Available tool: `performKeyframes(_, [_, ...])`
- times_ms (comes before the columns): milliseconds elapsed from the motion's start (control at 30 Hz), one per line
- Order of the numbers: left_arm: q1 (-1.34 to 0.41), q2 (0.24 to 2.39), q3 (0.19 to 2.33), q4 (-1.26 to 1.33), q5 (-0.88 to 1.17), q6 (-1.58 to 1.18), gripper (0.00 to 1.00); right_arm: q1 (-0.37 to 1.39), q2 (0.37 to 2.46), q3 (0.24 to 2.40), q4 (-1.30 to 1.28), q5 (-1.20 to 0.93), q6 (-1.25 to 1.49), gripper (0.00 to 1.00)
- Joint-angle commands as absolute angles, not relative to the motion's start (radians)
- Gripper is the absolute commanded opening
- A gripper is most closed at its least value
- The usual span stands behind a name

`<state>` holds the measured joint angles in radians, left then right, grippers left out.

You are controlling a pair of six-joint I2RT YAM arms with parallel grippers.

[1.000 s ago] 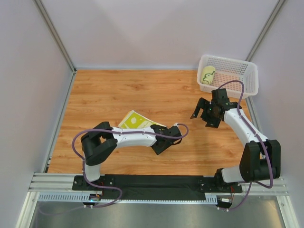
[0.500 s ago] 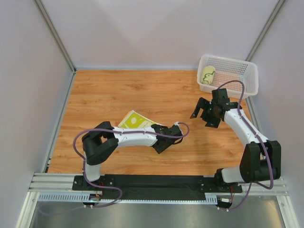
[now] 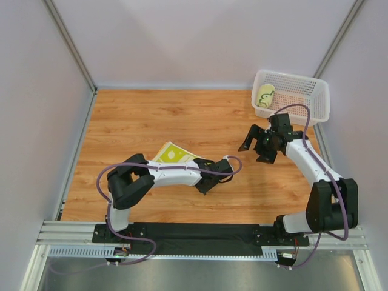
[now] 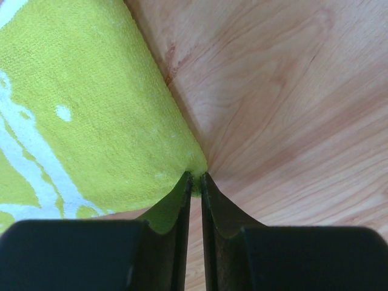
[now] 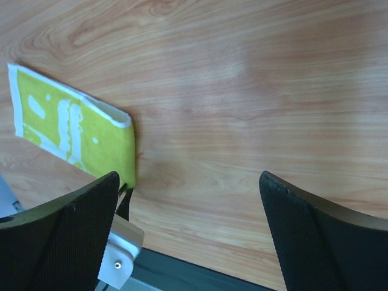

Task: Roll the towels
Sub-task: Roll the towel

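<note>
the folded towel [image 3: 171, 153] lay left of centre in the top view on the wooden table [image 3: 182, 115], lime-green side up with white print shapes. a second towel, already rolled [image 3: 265, 95], sat in the white basket [image 3: 303, 79] at upper right. the cloth looked light, thin and limp, with a nappy terry face, likely to sag and unfold if lifted by one point; an edge or corner seemed the best hold, with the roll kept pressed against the wood. the left gripper [image 4: 195, 182] had its jaws drawn almost together, with the towel's lower right corner at their tips. the right gripper [image 3: 256, 151] hung right of centre with its jaws wide apart, holding nothing. no brand, label or readable writing showed anywhere.
</note>
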<state>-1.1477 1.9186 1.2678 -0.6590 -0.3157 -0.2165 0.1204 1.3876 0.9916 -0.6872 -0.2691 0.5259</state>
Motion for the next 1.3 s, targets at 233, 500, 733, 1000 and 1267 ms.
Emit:
performKeyframes(233, [-1.022,1.786,1.269,-0.649,-0.095,-0.265,0.11,0.305,1.626,0.966,-0.506,-0.606,0.612,1.00])
performKeyframes(500, [-0.962,1.735,1.255,-0.652,-0.028,-0.290,0.06,0.365,1.772,0.986,-0.375,-0.663,0.724,1.00])
performKeyframes(733, [-0.914,1.680,1.218,-0.629,0.031,-0.313,0.06,0.423,1.868,1.057,-0.325,-0.696,0.768,0.98])
performKeyframes(1000, [-0.865,1.618,1.169,-0.603,0.070,-0.339,0.05,0.434,1.925,1.124,-0.337,-0.684,0.761,0.77])
performKeyframes(1267, [-0.824,1.546,1.118,-0.571,0.109,-0.356,0.04,0.433,1.983,1.229,-0.414,-0.629,0.723,0.37])
